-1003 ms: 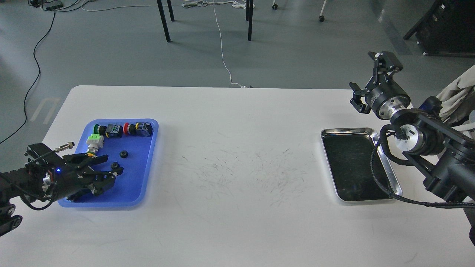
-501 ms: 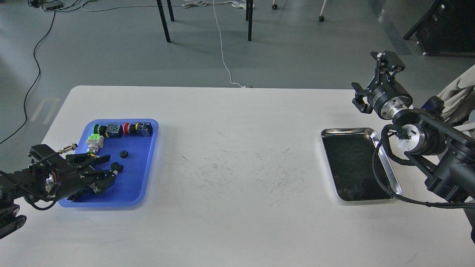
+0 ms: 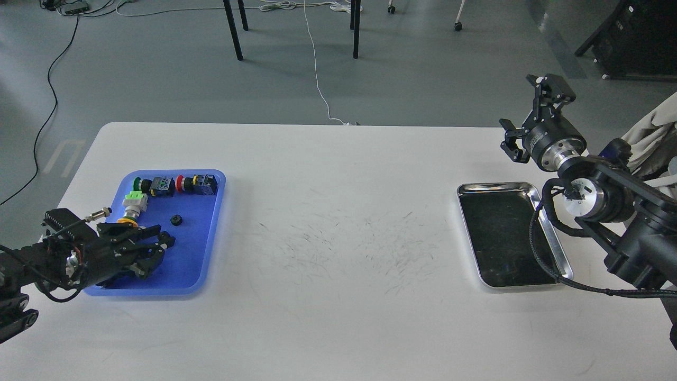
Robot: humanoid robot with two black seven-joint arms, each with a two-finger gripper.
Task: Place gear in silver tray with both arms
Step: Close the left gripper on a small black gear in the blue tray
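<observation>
Left gripper (image 3: pixel 158 244), lower left over the blue tray (image 3: pixel 203 254), looks closed on a small black gear (image 3: pixel 165 241), grip uncertain; silver tray (image 3: pixel 553 239) lies far right, empty, beside the open-fingered right gripper (image 3: pixel 529 119).

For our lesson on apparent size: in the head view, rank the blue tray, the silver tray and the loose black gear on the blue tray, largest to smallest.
1. Blue tray
2. Silver tray, clearly smaller
3. Black gear, by far the smallest
</observation>
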